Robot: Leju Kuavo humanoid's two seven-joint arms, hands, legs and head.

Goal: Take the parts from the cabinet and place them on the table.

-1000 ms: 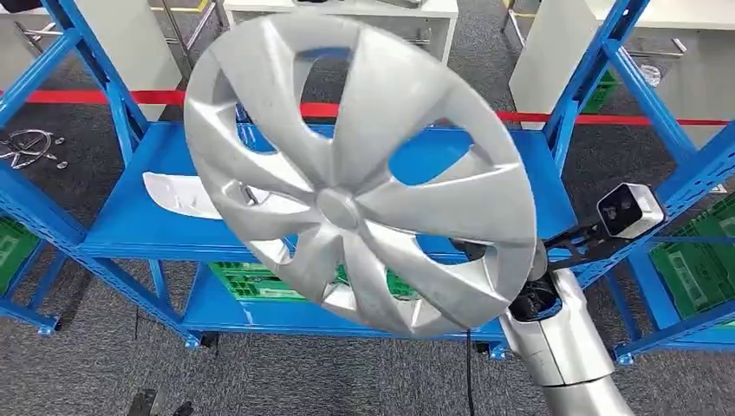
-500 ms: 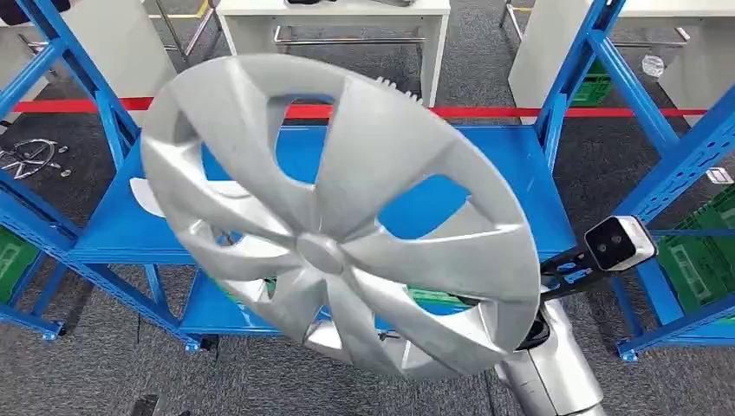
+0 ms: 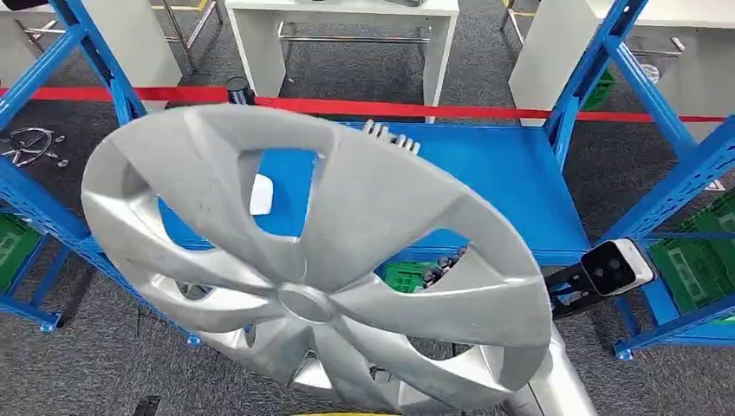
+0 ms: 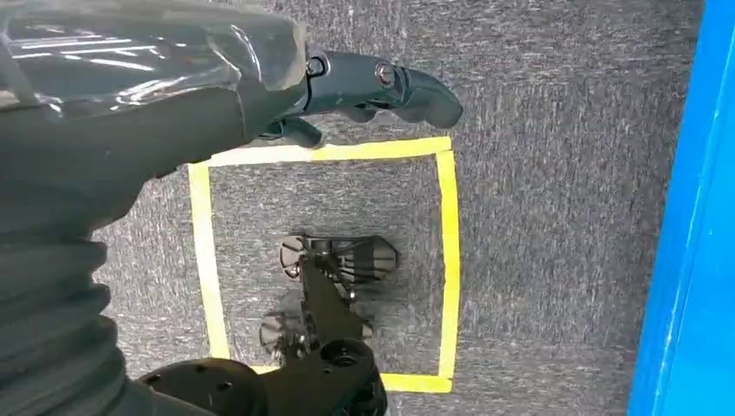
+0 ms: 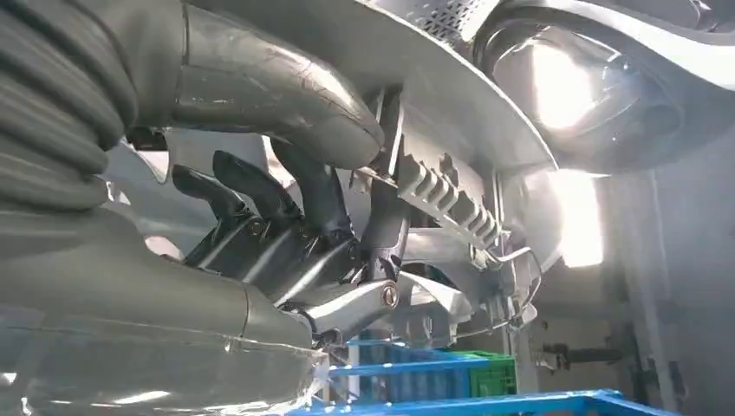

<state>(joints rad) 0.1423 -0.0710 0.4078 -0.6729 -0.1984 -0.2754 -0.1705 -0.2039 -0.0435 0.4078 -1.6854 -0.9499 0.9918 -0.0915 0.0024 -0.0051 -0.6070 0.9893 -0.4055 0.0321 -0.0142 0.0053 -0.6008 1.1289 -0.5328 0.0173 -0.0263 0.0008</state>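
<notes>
Right hand (image 5: 286,234) clamped on hubcap (image 3: 312,260) rim from behind, held clear of blue shelf (image 3: 511,182). Left hand (image 4: 347,87) hangs empty, fingers loosely apart. Risk: edge-only hold, hubcap could twist loose or clip rack upright during carry.

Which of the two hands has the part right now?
The right hand: its dark fingers grip the silver wheel cover from behind. The left hand hangs over the grey carpet, holding nothing.

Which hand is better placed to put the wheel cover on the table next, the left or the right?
The right. The right hand already grips the wheel cover from behind, lifted clear of the blue shelf. The left hand hangs over the carpet, holding nothing.
</notes>
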